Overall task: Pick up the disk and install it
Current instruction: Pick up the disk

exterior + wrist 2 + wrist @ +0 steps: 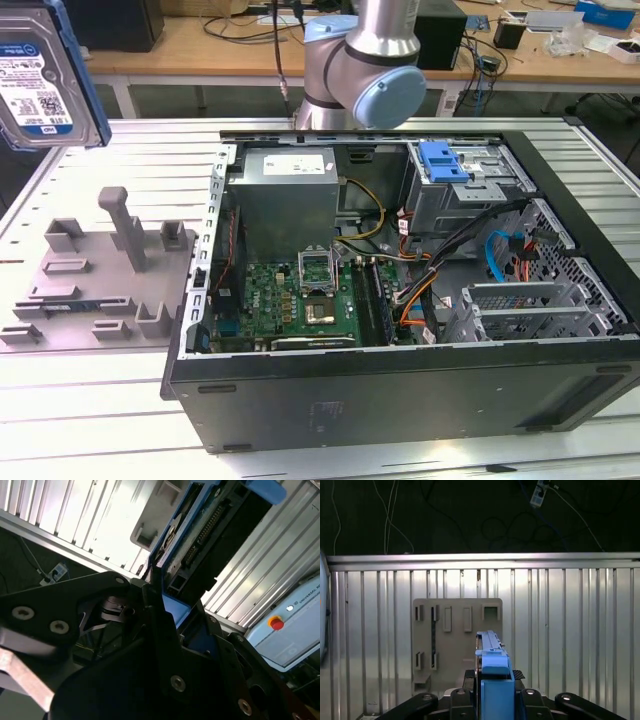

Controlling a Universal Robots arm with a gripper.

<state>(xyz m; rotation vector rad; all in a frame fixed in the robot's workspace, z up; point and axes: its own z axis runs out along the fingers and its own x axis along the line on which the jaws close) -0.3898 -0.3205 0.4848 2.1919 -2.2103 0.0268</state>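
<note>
Table (90, 410) beneath disk (45, 75) in raised jaws

Looks like a robotics lab: slotted aluminium worktable (80, 420), opened black desktop computer case (400, 400), cluttered wooden benches (200, 45) behind.

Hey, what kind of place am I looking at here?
Probably a robotics lab for computer assembly: an open black desktop computer case on a ribbed aluminium table, a silver-and-blue robot arm behind it, its jaws shut on a blue-framed silver hard drive, and cluttered wooden desks beyond.
</note>
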